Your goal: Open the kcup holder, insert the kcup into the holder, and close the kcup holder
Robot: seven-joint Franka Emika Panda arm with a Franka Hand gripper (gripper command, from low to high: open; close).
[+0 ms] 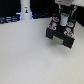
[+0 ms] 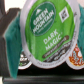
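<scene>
Hand [image 1: 63,22]: upper right of exterior frame, over kcup holder [image 1: 61,36]; I saw it pinching the kcup [image 2: 46,32].
Worktop [image 1: 25,55]: white.

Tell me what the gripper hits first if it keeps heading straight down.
Most likely the kcup holder directly beneath the gripper. The wrist view is filled by the kcup, seemingly held, so depth is uncertain.

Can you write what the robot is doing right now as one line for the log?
tool: above kcup holder | kcup: fills wrist view, close to camera | grip: cannot tell | holder: not clearly open
</scene>
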